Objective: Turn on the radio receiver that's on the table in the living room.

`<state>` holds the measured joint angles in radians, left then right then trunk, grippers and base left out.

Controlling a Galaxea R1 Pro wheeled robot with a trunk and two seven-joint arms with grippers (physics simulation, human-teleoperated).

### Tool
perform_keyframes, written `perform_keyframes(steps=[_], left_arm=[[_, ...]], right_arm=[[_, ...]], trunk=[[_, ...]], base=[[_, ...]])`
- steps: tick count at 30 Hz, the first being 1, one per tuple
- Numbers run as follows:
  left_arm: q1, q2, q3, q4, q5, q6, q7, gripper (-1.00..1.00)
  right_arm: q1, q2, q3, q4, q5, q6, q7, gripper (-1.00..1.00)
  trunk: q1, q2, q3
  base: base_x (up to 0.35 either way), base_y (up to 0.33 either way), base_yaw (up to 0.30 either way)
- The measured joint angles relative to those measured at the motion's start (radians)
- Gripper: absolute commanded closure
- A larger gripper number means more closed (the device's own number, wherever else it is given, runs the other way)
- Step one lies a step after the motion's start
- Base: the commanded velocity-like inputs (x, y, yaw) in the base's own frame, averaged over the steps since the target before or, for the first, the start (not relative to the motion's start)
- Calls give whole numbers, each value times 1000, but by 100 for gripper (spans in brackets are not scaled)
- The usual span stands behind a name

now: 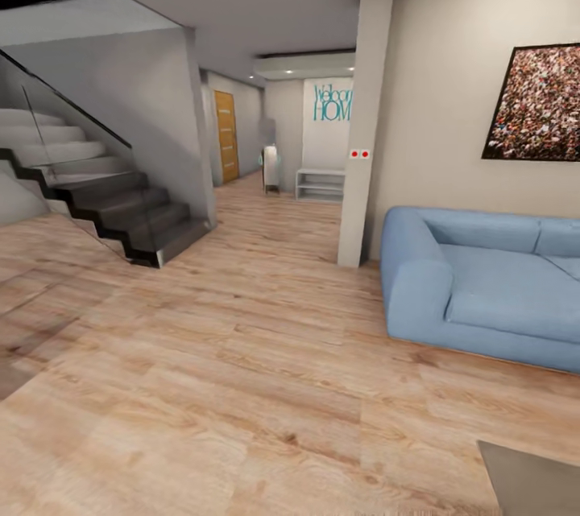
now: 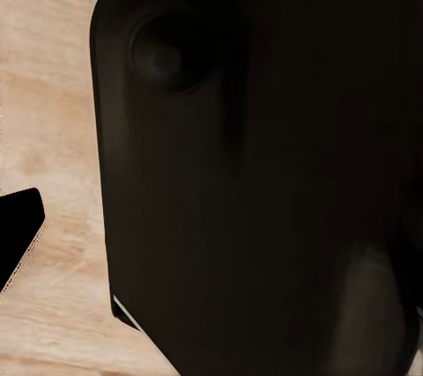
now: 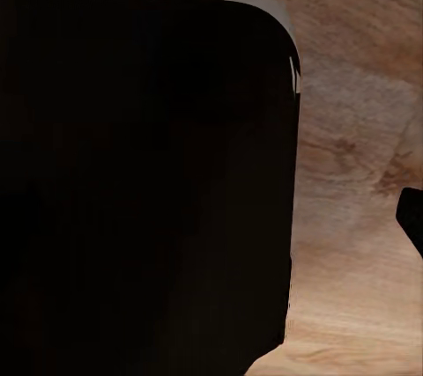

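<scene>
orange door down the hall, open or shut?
Shut, as far as the head view shows: the orange door sits flat in its frame on the hallway's left wall, no gap visible. It is far off, so a slight opening cannot be ruled out.

Home interior: blue sofa point(image 1: 483, 282), staircase point(image 1: 89, 186), wood floor point(image 1: 242, 387), framed picture point(image 1: 538, 104), "Welcome HOME" lettering point(image 1: 332, 101) marked it.

Wall lettering by the pillar

Teal text point(image 1: 332, 101) on the far wall, just left of the pillar point(image 1: 366, 121), reads "Welcom… HOM…", its right end cut off by the pillar.

Sofa point(image 1: 483, 286), table corner point(image 1: 536, 476) cropped
</scene>
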<state>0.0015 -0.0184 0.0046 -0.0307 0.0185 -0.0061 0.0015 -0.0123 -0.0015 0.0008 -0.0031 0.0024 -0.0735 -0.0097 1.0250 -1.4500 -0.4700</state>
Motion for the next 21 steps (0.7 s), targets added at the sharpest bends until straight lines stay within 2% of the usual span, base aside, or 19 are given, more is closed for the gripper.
perform_keyframes(steps=[15,21], left_arm=[[0,0,0,0,0,0,-1,-100],[0,1,-1,0,1,1,-3,-100]], right_arm=[[0,0,-2,0,-1,0,-1,-100],[0,0,-2,1,-1,1,-1,-100]], trunk=[[0,0,0],[0,0,0]], base=[[0,0,-282],[102,0,-91]])
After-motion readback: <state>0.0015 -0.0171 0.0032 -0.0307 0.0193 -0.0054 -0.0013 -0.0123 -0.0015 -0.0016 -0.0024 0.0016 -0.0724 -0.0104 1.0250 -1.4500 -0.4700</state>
